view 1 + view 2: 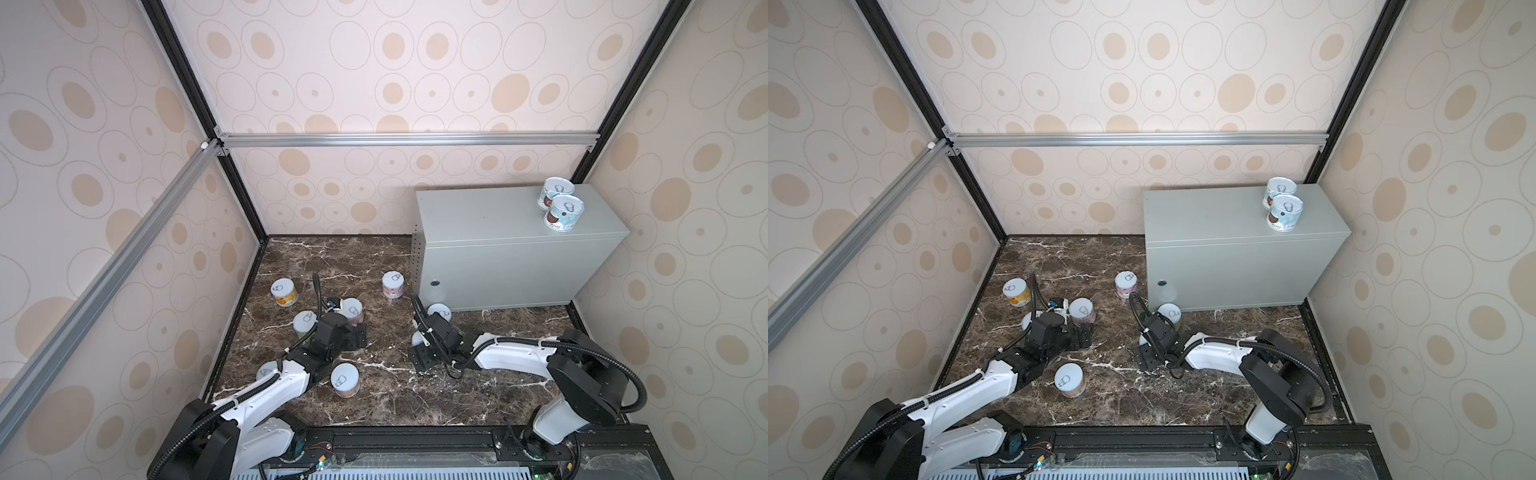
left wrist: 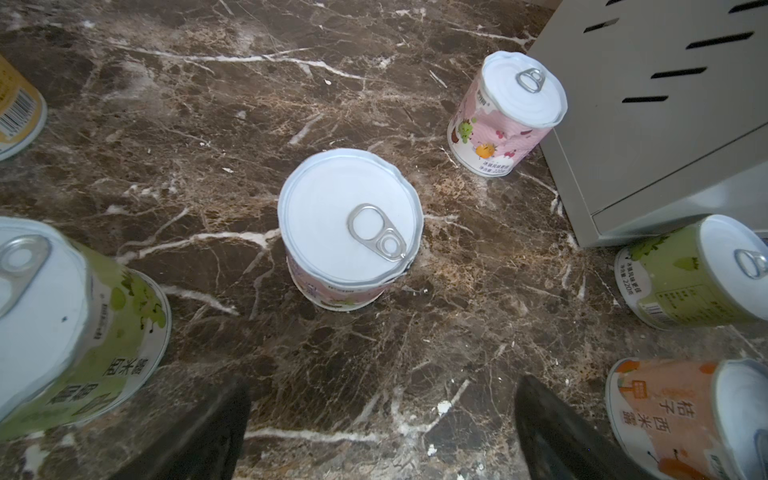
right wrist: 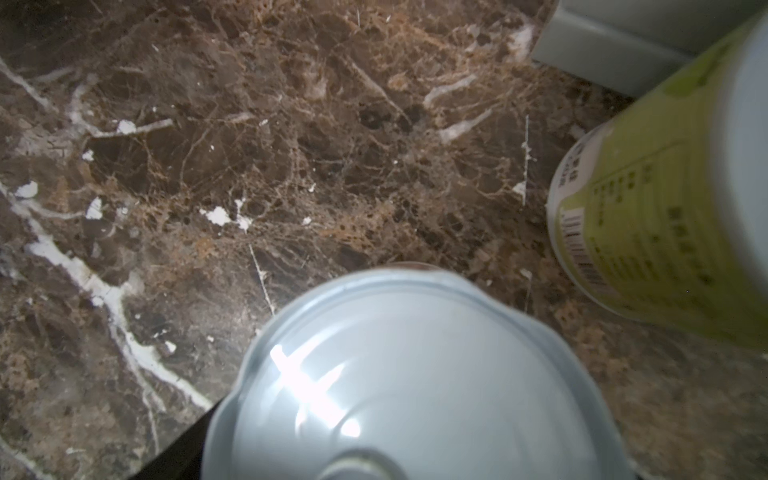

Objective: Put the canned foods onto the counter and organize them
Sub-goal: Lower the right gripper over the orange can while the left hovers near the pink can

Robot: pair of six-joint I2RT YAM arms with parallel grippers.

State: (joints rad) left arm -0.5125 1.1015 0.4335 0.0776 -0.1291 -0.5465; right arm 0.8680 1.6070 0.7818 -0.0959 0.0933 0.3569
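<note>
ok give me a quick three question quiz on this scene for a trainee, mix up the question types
1. How many tins stand on the counter?
2. True or false: the left gripper is shut on a tin.
3. The yellow tin stands on: A the counter, B the marble, C another tin.

Key: 1 two. 2 false, it is open and holds nothing. 3 B.
</note>
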